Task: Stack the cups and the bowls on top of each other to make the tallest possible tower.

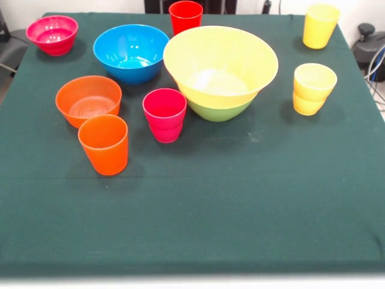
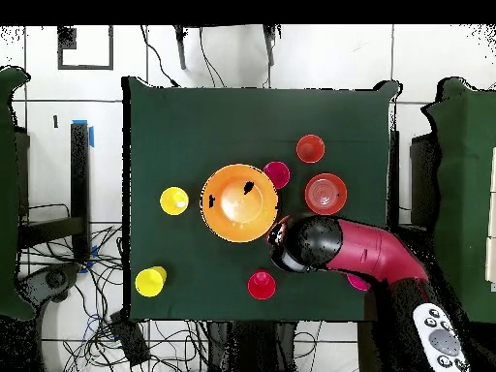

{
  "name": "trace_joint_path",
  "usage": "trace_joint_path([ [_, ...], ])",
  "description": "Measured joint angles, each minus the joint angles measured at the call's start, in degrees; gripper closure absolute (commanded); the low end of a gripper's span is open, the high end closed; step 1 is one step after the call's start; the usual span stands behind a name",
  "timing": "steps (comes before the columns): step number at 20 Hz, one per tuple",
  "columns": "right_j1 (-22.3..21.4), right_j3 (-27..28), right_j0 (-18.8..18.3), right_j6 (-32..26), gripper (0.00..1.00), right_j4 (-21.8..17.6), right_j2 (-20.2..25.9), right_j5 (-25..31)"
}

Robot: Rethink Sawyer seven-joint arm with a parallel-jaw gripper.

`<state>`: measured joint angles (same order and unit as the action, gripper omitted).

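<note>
The very large yellow bowl [image 1: 220, 63] [image 2: 238, 201] sits nested in the green bowl [image 1: 219, 112] mid-table; this is the tower. Left of it in the front view are the blue bowl [image 1: 131, 53], the orange bowl [image 1: 88, 99] [image 2: 325, 192] and the magenta-pink bowl [image 1: 52, 34]. The cups stand singly: red [image 1: 185, 16] [image 2: 262, 285], pink [image 1: 164, 114] [image 2: 276, 174], orange [image 1: 103, 144] [image 2: 310, 148], and two yellow [image 1: 320, 25] [image 1: 313, 88]. The gripper [image 2: 291, 244] appears only from above, at the end of the red arm, over where the blue bowl stands. It is absent from the front view.
Dark green cloth [image 1: 240, 198] covers the table. In the overhead view, the red arm [image 2: 373, 254] crosses the table's lower right corner and hides the blue and pink bowls. Cables and a grey device [image 2: 441, 339] lie off the table.
</note>
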<state>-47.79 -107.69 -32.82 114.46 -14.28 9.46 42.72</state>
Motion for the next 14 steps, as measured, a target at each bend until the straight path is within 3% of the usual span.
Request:
trace_joint_path([
  [14, 4.7, 0.0, -3.2, 0.0, 0.00, -6.8, 3.5, -3.1],
])
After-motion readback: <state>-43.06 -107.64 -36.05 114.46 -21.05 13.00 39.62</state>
